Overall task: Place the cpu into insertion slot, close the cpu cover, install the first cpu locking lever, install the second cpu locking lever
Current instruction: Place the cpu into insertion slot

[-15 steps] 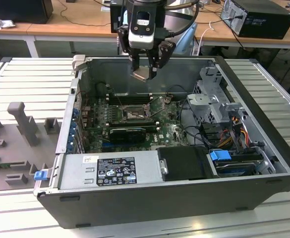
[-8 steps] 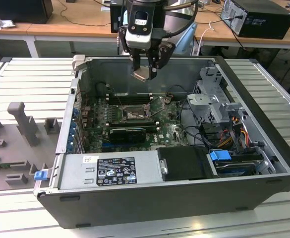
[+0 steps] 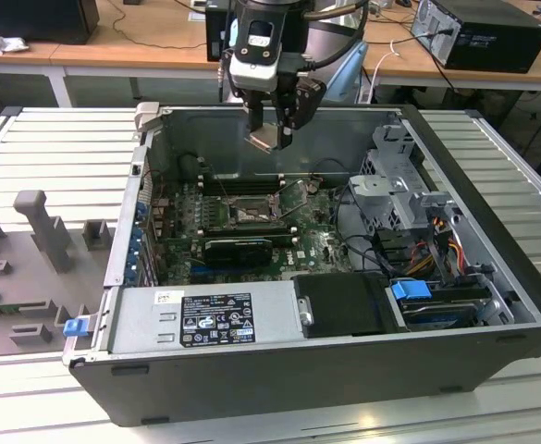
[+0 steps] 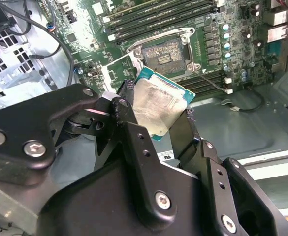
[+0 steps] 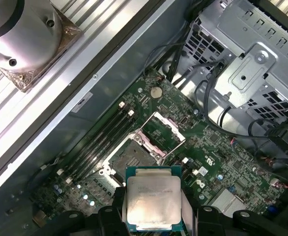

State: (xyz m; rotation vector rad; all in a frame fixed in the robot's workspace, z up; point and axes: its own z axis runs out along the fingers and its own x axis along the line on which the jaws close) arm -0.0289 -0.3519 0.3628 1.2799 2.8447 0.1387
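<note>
Setup here is a slatted metal worktop (image 3: 57,148) with an open computer case (image 3: 344,370) lying on it, green motherboard (image 3: 316,245) facing up. The tool (image 3: 272,135) hangs over the back part of the case, well above the board, and it's clamped on the cpu (image 5: 152,199). In both wrist views you can see the chip pinched edge to edge between the two black fingers (image 4: 125,96), pale metal face toward the cameras. It looks a bit tilted rather than level in the exterior view. Below it the insertion slot (image 5: 131,156) sits bare with its dark contact field exposed, just beside the long memory slots (image 5: 97,142). The cpu cover (image 5: 159,132) is flipped up and back off the slot, so nothing's seated yet. Handling-wise, my take is that the chip is light and totally rigid, zero flex. The metal lid is smooth though, so grabbing it by the faces would be slippery. Opposite edges of the green substrate are the place to hold it, and that looks like what's going on here. The fragile bits are really the slot's contacts and the chip's underside, and I doubt either would forgive being dragged across or dropped in crooked.
</note>
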